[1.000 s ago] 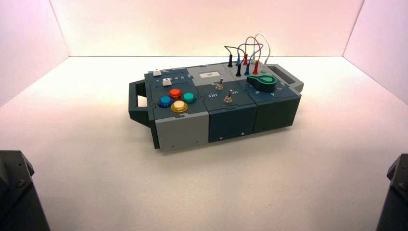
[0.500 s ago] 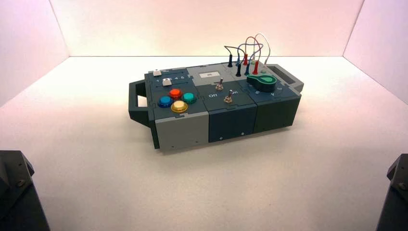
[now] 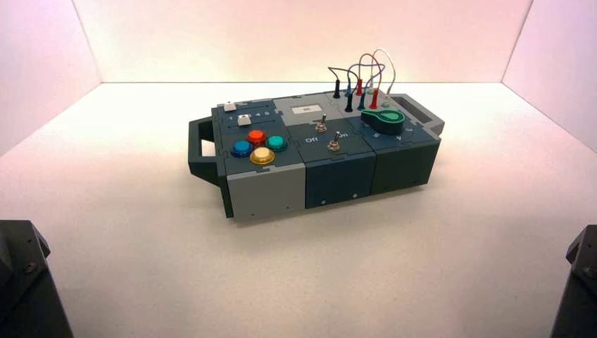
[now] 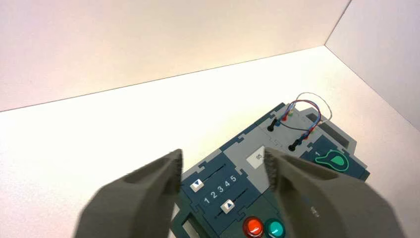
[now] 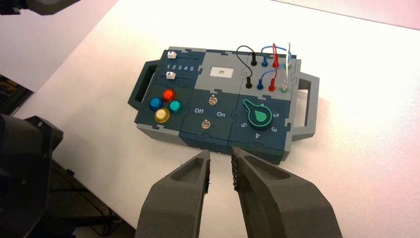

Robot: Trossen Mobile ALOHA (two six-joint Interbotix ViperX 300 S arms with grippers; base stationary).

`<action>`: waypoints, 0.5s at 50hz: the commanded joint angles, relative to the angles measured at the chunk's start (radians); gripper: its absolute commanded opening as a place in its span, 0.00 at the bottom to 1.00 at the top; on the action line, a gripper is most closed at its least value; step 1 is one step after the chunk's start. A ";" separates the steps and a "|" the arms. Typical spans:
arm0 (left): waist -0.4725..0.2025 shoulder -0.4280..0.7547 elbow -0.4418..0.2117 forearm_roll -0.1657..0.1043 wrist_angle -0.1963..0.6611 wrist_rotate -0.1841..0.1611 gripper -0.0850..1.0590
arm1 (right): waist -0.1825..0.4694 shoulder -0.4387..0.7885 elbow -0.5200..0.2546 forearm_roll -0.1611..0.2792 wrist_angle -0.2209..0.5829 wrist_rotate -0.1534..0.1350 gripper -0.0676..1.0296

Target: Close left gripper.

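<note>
My left gripper (image 4: 223,163) is open, its two grey fingers (image 4: 148,188) wide apart with nothing between them. It hovers above and short of the box (image 3: 317,141), off to its left. My right gripper (image 5: 221,157) is parked above the table in front of the box (image 5: 218,99), its fingers a little apart and empty. Neither gripper shows in the high view, only dark arm bases at the bottom left corner (image 3: 21,282) and bottom right corner (image 3: 581,282).
The box has a handle at each end (image 3: 200,148), coloured buttons (image 3: 262,155), two toggle switches (image 3: 334,144), a green knob (image 3: 384,118) and looped wires in sockets (image 3: 359,77). White walls (image 3: 296,35) enclose the table on three sides.
</note>
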 commanded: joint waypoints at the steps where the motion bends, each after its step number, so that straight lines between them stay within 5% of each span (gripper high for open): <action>1: 0.003 -0.005 -0.012 0.005 -0.005 0.002 0.50 | -0.005 0.006 -0.012 0.002 -0.009 0.000 0.30; 5: 0.003 -0.008 -0.005 0.005 0.002 0.015 0.06 | -0.003 0.006 -0.015 0.002 -0.009 -0.002 0.30; 6: 0.003 -0.008 -0.003 0.005 0.002 0.015 0.03 | -0.005 0.006 -0.017 0.002 -0.009 -0.002 0.30; 25: 0.003 -0.015 -0.003 0.006 0.002 0.028 0.05 | -0.005 0.006 -0.021 -0.005 -0.009 -0.003 0.30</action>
